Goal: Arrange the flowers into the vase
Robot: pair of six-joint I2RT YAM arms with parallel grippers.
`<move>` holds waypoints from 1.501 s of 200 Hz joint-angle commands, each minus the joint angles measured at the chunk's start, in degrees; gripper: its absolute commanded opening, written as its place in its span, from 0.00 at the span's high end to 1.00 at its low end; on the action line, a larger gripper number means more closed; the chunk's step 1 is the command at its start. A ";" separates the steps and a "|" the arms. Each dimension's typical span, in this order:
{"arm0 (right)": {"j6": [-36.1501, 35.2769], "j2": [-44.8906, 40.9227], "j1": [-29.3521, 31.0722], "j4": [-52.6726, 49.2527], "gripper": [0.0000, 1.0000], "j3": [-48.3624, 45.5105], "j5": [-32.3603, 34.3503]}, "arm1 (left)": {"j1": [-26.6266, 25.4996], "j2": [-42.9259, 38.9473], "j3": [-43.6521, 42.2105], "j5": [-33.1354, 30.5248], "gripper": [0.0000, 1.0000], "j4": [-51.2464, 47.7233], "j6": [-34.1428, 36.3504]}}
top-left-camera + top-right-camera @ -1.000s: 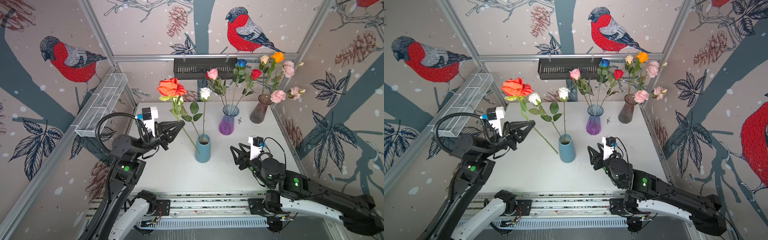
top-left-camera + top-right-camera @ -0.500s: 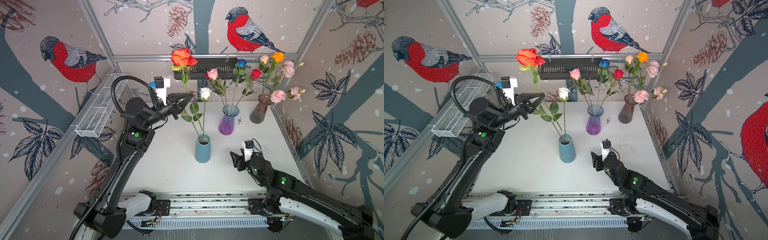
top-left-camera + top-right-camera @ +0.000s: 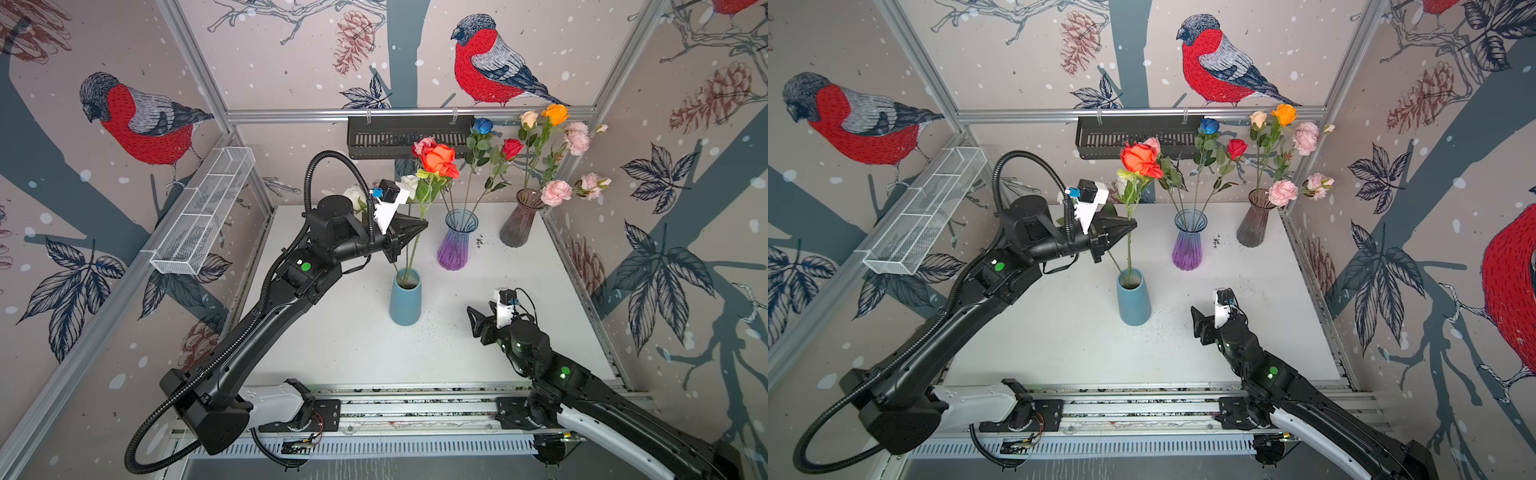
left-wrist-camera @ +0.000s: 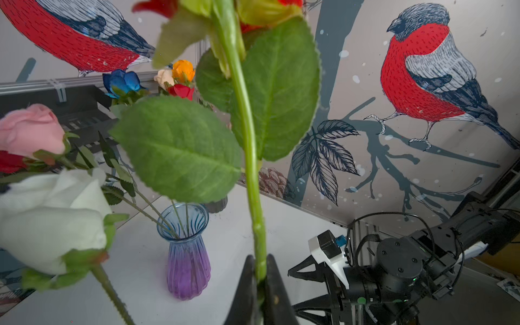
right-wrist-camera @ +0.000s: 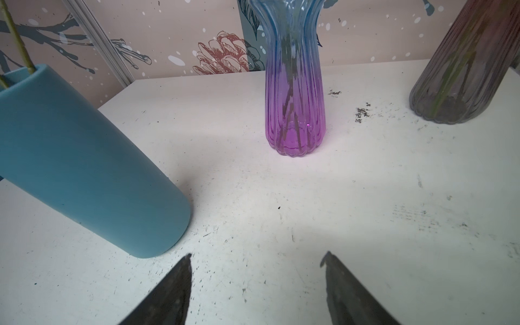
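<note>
Status: left gripper (image 3: 422, 226) is pinching the stem of the orange-red rose (image 3: 439, 160) partway up, below its leaves. The left wrist view shows both fingers pressed tight against the green stem (image 4: 260, 257). The rose is held roughly upright above the blue vase (image 3: 405, 301). In both top views its stem runs down from the gripper into the vase mouth, and the head is well above the rim. Two white roses are in the same blue vase, one slanting toward the left arm and one nearly upright; the upright one's head sits just beside the held rose's leaves in the left wrist view (image 4: 56, 219). The right wrist view shows two stems crossing the blue vase rim (image 5: 84, 168). Right gripper (image 3: 471, 320) is spread wide and holding nothing, low over the desk (image 3: 353, 345), to the right of the blue vase and apart from it; its two fingertips have bare desk between them (image 5: 256, 256). The purple vase (image 3: 455, 245) further back holds the pink rose (image 4: 31, 129), blue rose (image 3: 482, 124) and red rose (image 3: 512, 147). The grey vase (image 3: 517, 224) in the far right corner holds the cream rose (image 3: 528, 118), orange rose (image 3: 555, 113) and pink sprays (image 3: 557, 192). All three vases are upright on the desk, well apart from each other.
</note>
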 commanded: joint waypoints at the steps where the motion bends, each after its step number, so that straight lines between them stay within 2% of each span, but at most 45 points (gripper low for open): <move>1: 0.90 -2.50 -1.08 3.64 0.26 -2.74 -3.31 | -0.36 -0.70 -1.25 -4.21 1.00 -0.17 3.30; 61: 1.15 -4.02 -2.04 5.28 0.26 -5.25 -4.03 | -0.47 0.56 -6.55 -4.04 1.00 2.15 3.96; 79: 1.23 -4.06 -2.17 5.19 0.26 -5.16 -4.08 | -0.80 0.58 -8.40 -2.11 1.00 3.39 4.73; 83: 1.23 -4.03 -2.27 5.23 0.26 -5.20 -4.08 | -0.89 0.50 -8.69 -1.01 0.93 3.64 5.09; 92: 1.23 -4.01 -2.42 5.27 0.25 -5.18 -4.15 | -1.19 0.29 -9.30 -0.02 0.55 3.52 6.19; 98: 1.23 -3.92 -2.43 5.28 0.25 -5.21 -4.25 | -1.51 -0.17 -9.81 -0.25 0.40 3.34 6.93; 104: 1.22 -3.88 -2.57 5.36 0.23 -5.24 -4.42 | -1.61 -0.99 -10.57 -0.53 0.34 3.47 7.66; 120: 0.94 -3.49 -2.80 5.69 0.20 -5.00 -4.84 | -1.61 -4.77 -14.17 -3.05 0.28 5.81 8.48; 139: -0.11 -0.89 -2.89 7.53 0.18 -3.35 -7.31 | -1.53 -10.63 -18.95 -10.02 0.20 9.19 8.12; 165: -2.80 6.73 -2.53 13.07 0.14 0.54 -15.33 | -1.44 -18.15 -24.88 -19.81 0.18 11.95 6.15; 193: -6.94 15.90 -0.86 21.43 0.07 5.39 -25.10 | -1.44 -25.22 -31.30 -25.77 0.17 13.73 4.64; 198: -7.97 17.34 -0.12 22.94 0.00 6.18 -26.17 | -1.44 -26.16 -32.30 -27.23 0.16 13.76 4.63; 205: -9.61 19.03 1.17 25.17 0.01 7.15 -26.98 | -1.44 -27.39 -33.55 -29.70 0.16 13.68 4.87; 222: -13.48 22.91 4.85 32.07 0.01 8.06 -25.69 | -1.36 -29.33 -35.72 -35.27 0.16 13.58 5.60; 240: -18.16 27.33 8.36 40.22 0.01 8.20 -24.29 | -1.35 -30.84 -37.62 -37.87 0.15 14.75 6.68; 264: -23.35 32.59 12.30 49.10 0.01 7.85 -19.14 | -1.18 -32.12 -39.47 -38.58 0.15 16.14 7.43; 300: -24.78 40.12 13.35 58.41 0.01 8.17 -11.44 | 0.18 -32.39 -39.97 -36.02 0.15 16.72 5.83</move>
